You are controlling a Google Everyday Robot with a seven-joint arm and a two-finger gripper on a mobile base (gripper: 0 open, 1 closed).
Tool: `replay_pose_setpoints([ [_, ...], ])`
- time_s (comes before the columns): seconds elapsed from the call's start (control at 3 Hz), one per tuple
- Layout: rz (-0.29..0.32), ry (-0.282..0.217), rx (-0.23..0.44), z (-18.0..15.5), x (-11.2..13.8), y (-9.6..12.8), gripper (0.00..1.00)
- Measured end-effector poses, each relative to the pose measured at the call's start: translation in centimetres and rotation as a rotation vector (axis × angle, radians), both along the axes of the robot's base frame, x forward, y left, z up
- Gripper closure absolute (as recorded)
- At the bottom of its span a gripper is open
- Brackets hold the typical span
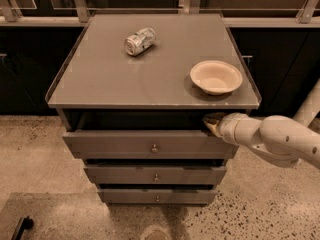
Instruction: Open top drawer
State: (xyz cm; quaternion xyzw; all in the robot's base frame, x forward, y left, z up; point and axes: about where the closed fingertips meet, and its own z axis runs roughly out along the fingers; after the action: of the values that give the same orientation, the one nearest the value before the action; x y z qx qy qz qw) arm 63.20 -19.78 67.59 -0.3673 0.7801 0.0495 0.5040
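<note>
- Three grey-brown drawers are stacking up the front of a small cabinet; the top drawer [115, 144], the widest one, is sitting just under the tabletop [150, 84] and standing slightly out, with a dark gap showing above its front.
- One small round knob [154, 148] is sitting at the centre of that front, well apart from the gripper.
- One gripper [212, 122] is reaching in from the right on a white arm [280, 140], tucking under the tabletop's overhang at the right end of the top drawer's upper edge; whether it is open or closed, I cannot tell.
- Two narrower drawers, the middle drawer [120, 175] and the bottom drawer [127, 196], are sitting below.
- One crushed can [139, 41] is lying on its side just left of centre toward the back of the tabletop.
- One pale bowl [216, 77] is resting upright near the right edge, just above the gripper.
</note>
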Motion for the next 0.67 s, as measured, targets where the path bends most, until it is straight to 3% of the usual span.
replay_pose_setpoints([
  [0.33,0.085,0.100,-0.022,0.6,-2.5,2.4,1.00],
  [0.67,0.099,0.145,-0.024,0.5,-3.7,1.9,1.00],
])
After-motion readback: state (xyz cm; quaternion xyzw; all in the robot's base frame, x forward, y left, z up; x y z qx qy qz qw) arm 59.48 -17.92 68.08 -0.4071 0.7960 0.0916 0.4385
